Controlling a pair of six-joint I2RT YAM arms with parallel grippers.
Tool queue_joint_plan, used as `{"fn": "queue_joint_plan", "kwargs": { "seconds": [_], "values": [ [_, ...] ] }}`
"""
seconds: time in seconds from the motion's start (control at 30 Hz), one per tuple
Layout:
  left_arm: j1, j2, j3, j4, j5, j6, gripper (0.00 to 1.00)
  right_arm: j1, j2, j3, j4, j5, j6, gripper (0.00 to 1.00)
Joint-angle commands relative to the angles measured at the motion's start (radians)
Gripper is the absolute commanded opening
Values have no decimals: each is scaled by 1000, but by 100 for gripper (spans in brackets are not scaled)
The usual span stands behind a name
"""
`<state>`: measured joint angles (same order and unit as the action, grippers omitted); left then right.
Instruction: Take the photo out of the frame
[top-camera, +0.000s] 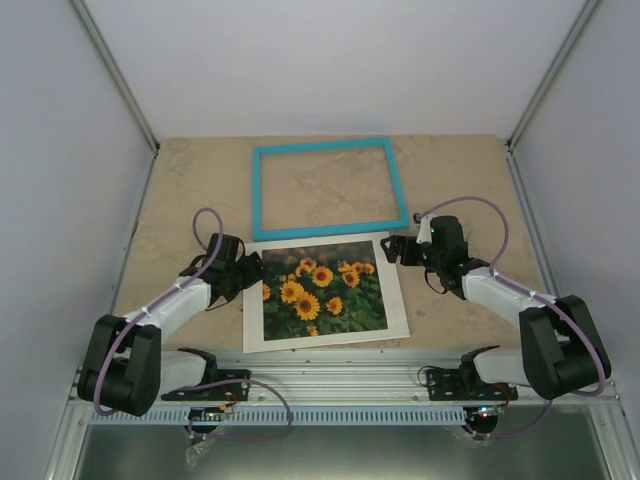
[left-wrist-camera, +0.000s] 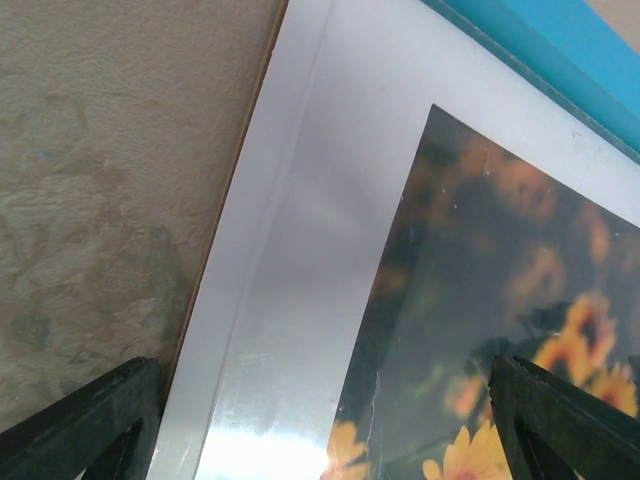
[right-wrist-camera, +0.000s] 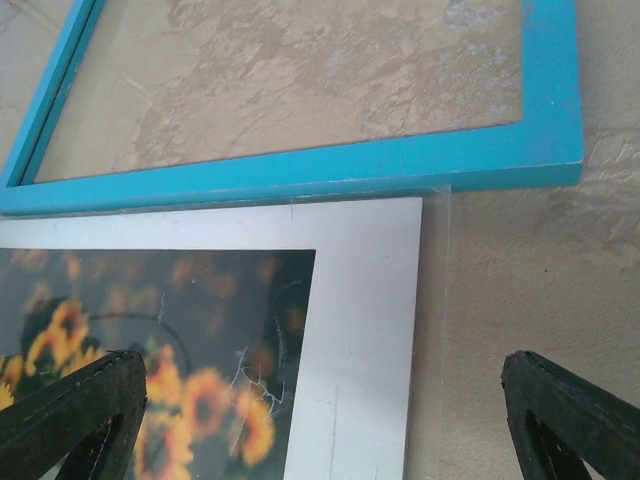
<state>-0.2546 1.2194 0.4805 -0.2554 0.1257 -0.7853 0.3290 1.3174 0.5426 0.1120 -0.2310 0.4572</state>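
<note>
Frame (top-camera: 330, 227) is lying empty toward the counter's (top-camera: 190, 180) far edge, bare counter showing through it, so its contents are out. Photo (top-camera: 322, 290) is lying face up just beside the frame's near side, toward the counter's near edge. It is sitting inside a white mat (left-wrist-camera: 290, 260), with a clear sheet (right-wrist-camera: 435, 300) overhanging on the right. Left gripper (top-camera: 248, 272) is hovering at the stack's left edge, jaws apart, straddling the mat edge, clamping nothing. Right gripper (top-camera: 392, 248) is hovering by the stack's far right corner, jaws wide apart, holding nothing. Judging: only the right gripper is standing off because removal is looking finished.
</note>
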Motion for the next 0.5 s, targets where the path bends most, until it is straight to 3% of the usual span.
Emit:
{"fn": "queue_joint_plan", "kwargs": {
  "seconds": [0.0, 0.47],
  "values": [
    [-2, -25, -7, -7, 40, 6, 90, 4, -17, -10, 17, 14, -1, 98],
    [-25, -48, 10, -16, 80, -1, 87, 4, -19, -9, 14, 13, -2, 98]
  ]
}}
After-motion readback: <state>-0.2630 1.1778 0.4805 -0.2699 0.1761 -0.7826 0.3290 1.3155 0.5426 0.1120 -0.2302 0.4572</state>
